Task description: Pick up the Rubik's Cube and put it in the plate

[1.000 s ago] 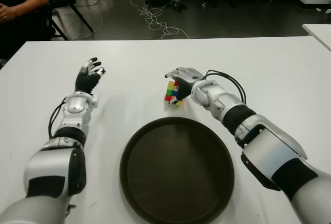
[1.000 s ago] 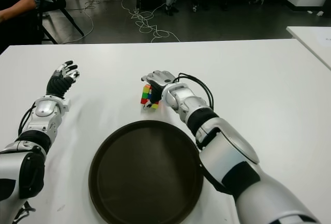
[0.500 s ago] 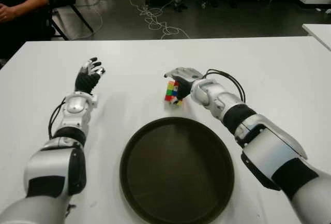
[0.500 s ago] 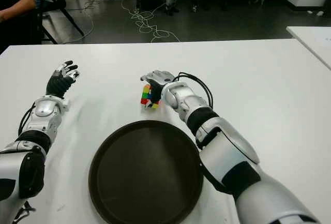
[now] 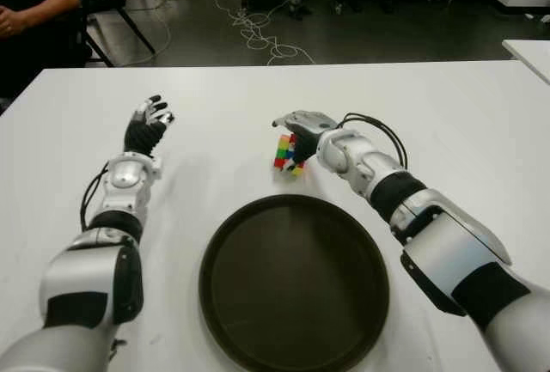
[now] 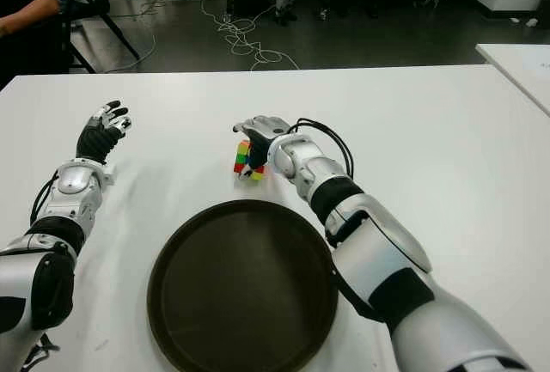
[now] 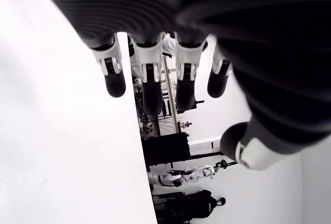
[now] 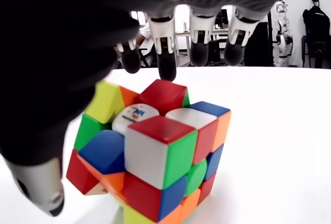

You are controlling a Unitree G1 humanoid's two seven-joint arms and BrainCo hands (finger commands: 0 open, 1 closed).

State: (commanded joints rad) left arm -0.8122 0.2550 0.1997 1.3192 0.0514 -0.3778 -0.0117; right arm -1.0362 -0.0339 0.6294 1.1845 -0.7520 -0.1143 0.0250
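Rubik's Cube [image 5: 287, 154] sitting on the white table [image 5: 447, 114] just beyond the dark plate [image 5: 294, 281], right hand [image 5: 302, 128] arching over it with fingers spread, left hand [image 5: 146, 128] hovering open well apart.

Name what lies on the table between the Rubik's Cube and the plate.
Nothing: in the left eye view, only bare white table separates the Rubik's Cube, at the right hand, from the plate.
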